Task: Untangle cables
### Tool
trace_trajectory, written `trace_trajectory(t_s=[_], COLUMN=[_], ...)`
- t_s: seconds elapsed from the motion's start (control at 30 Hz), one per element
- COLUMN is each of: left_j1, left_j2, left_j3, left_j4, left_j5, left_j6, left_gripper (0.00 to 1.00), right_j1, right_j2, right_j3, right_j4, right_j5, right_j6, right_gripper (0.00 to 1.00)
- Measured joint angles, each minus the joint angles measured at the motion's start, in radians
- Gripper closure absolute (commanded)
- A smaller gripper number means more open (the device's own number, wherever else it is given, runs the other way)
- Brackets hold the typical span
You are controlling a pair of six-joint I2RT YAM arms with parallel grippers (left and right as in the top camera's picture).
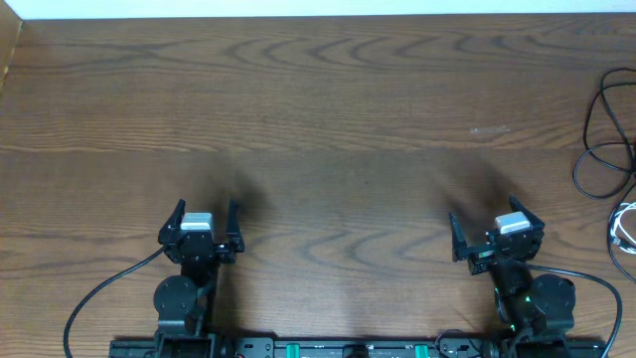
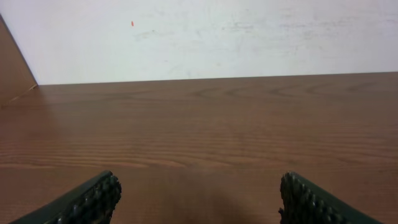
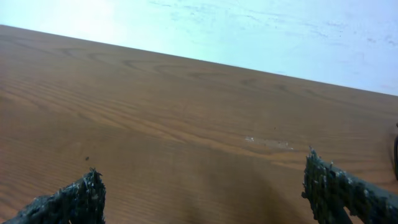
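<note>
Brown wood-grain table [image 1: 328, 119], white wall [image 2: 217, 37]; left claw [image 1: 206, 212], right claw [image 1: 490, 223] spread, empty (black cable [image 1: 587, 124], white cable [image 1: 622, 224] far right).

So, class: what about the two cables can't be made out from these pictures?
Black cable: overhead view, right edge cuts it off; no plug visible.
White cable: overhead view, only a short bit shows at the right edge.
Whether they tangle: out of frame.
Wrist views: only table and wall, plus a bit of black cable at the right one's right edge.
</note>
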Motion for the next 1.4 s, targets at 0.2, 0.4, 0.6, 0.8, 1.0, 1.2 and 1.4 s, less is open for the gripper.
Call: trace_trajectory(t_s=[0.2, 0.4, 0.6, 0.8, 1.0, 1.2, 1.4], left_j1=[0.0, 0.0, 0.0, 0.0, 0.0, 0.0, 0.0], left_j2=[0.0, 0.0, 0.0, 0.0, 0.0, 0.0, 0.0], left_j3=[0.0, 0.0, 0.0, 0.0, 0.0, 0.0, 0.0], left_j4=[0.0, 0.0, 0.0, 0.0, 0.0, 0.0, 0.0], left_j5=[0.0, 0.0, 0.0, 0.0, 0.0, 0.0, 0.0], left_j6=[0.0, 0.0, 0.0, 0.0, 0.0, 0.0, 0.0], left_gripper=[0.17, 0.17, 0.17, 0.17, 0.17, 0.17, 0.17], right_j1=[0.0, 0.0, 0.0, 0.0, 0.0, 0.0, 0.0], right_j2=[-0.003, -0.003, -0.003, -0.002, -0.003, -0.003, -0.003], right_j3=[-0.041, -0.064, -0.064, -0.064, -0.064, -0.064, -0.064], right_j4=[0.145, 0.163, 0.153, 0.153, 0.153, 0.153, 0.153], right_j5=[0.0, 0.001, 0.004, 0.011, 0.018, 0.019, 0.019], right_j6=[0.0, 0.0, 0.001, 0.002, 0.006, 0.007, 0.007], right_gripper=[0.01, 0.01, 0.01, 0.01, 0.01, 0.01, 0.01])
